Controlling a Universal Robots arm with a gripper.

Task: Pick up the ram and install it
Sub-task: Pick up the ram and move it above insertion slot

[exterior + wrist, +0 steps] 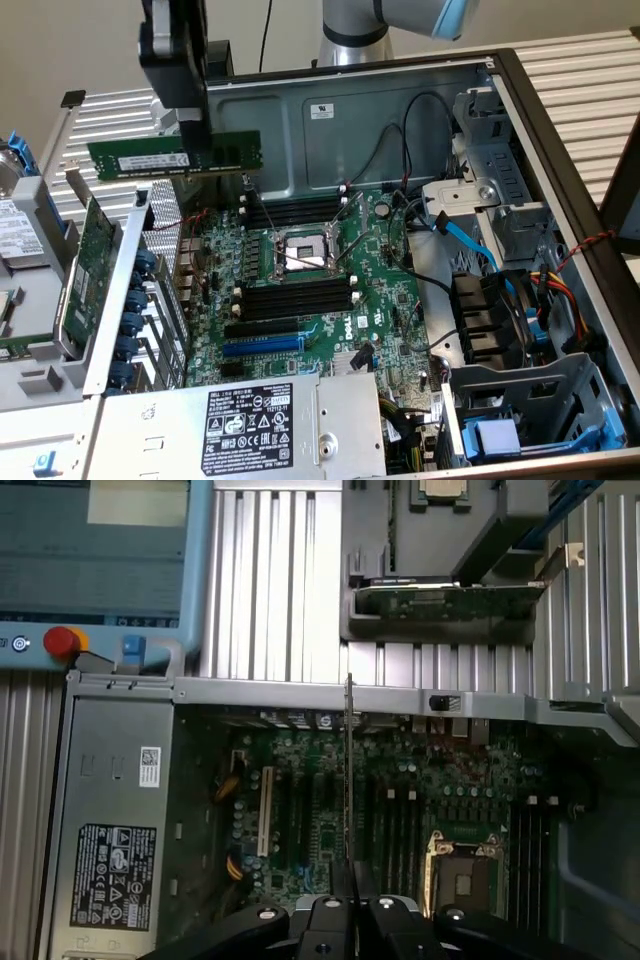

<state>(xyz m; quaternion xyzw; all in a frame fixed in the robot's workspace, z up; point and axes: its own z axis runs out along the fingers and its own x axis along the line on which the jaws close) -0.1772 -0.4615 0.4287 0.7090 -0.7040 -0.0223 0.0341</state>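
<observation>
Green ram (140,158) hangs pinched in the gripper (193,150), contact edge down, above the open case (400,110) near its back wall, parallel with the black slots (295,212), apparently ready for seating.

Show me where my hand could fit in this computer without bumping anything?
Bare room: the power supply's flat top, beside its label, and the ribbed table outside the case's rim. Crowded: the motherboard under the ram, and the cables by the fan.
</observation>
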